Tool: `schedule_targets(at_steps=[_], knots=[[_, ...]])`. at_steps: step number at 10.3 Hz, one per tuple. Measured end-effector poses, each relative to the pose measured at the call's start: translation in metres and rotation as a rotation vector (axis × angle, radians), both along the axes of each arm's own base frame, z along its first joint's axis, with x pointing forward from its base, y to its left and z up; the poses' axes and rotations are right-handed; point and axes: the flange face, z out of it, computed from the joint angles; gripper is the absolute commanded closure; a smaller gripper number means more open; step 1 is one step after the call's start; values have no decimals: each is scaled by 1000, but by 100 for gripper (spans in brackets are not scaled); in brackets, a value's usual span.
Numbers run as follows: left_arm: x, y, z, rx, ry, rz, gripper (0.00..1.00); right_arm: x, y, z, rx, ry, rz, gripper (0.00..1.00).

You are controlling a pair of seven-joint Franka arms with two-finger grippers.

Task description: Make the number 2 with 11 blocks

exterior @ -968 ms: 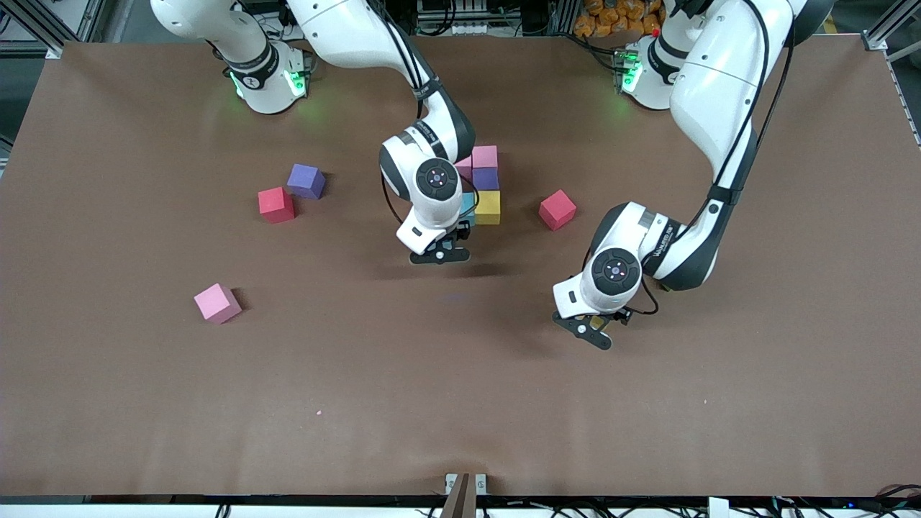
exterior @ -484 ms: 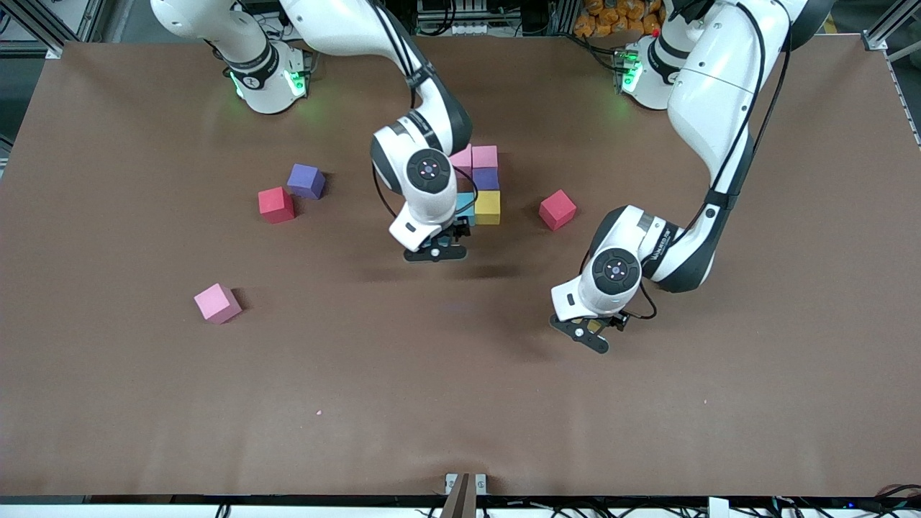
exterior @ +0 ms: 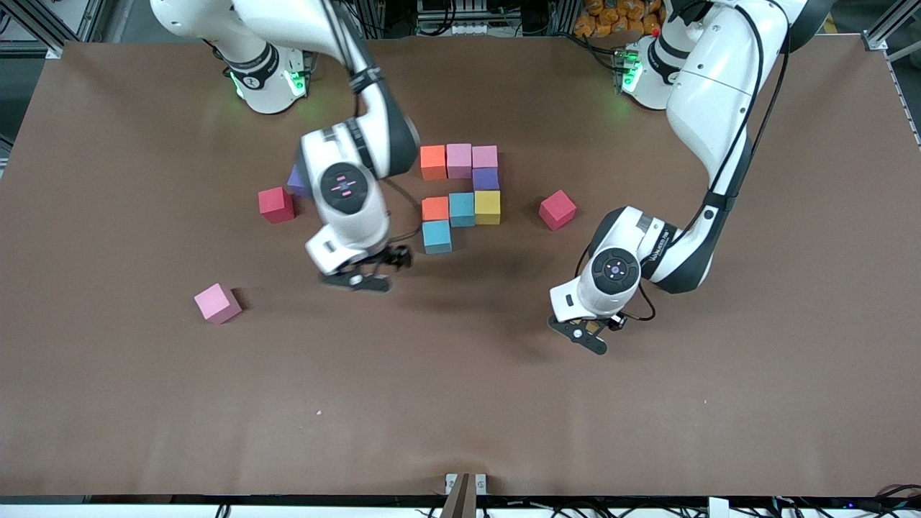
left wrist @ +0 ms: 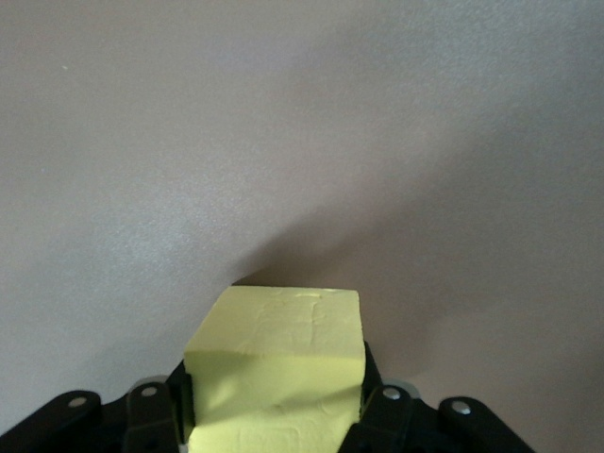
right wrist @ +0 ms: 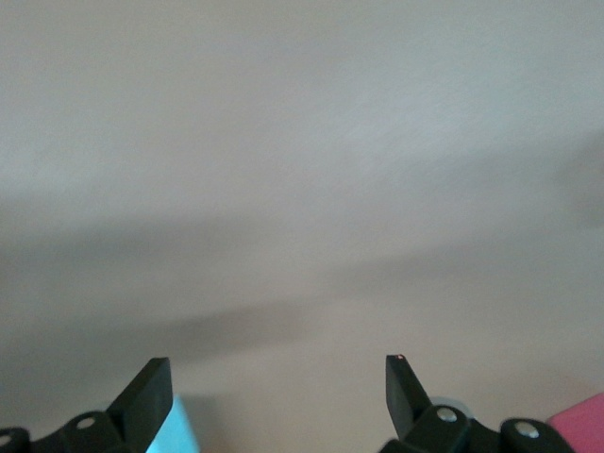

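**Yellow cube clamped in the left gripper, right gripper spread over bare desk**

I see eight small matte foam cubes gathered mid-desk. The farthest row runs orange cube (exterior: pixel 433 162), pink cube (exterior: pixel 459 160), second pink cube (exterior: pixel 485 156), toward the left arm's end. A purple cube (exterior: pixel 486 178) touches that second pink cube on its camera side, and a yellow cube (exterior: pixel 487 206) sits just nearer again. Beside the yellow cube, toward the right arm's end, stand a light blue cube (exterior: pixel 462 208) and a second orange cube (exterior: pixel 434 208). Another light blue cube (exterior: pixel 437 236) lies nearest the camera of the cluster, touching the second orange cube.

My left gripper (exterior: pixel 584 336) is low over open brown desk (exterior: pixel 460 403) toward the left arm's end, its fingers clamped on a pale yellow foam cube (left wrist: pixel 278 368), seen clearly in the left wrist view.

My right gripper (exterior: pixel 357 278) hangs over bare desk beside the cluster, jaws wide apart and holding nothing.

Loose pieces: a lone pink cube (exterior: pixel 216 303), well apart toward the right arm's end; a crimson-red cube (exterior: pixel 276 204) there too; a second crimson-red cube (exterior: pixel 557 209) near the yellow one.
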Motion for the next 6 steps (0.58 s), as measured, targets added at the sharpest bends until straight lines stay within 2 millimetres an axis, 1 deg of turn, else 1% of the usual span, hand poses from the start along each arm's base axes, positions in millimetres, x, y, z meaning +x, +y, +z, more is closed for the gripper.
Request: schedule_targets(at_steps=[1, 2, 3, 4, 6], knots=[[-2, -7, 1, -6, -7, 39, 46, 16, -32, 3, -5, -3, -11, 0], [-6, -22, 4, -16, -20, 101, 46, 33, -70, 3, -7, 5, -11, 0], [-12, -42, 10, -29, -37, 158, 46, 47, -108, 2, -7, 17, -2, 0], [-19, -66, 16, -43, -54, 216, 46, 56, -139, 1, -6, 27, 15, 0], [-40, -117, 30, -82, -75, 347, 46, 67, -188, -3, -2, 47, 69, 0]])
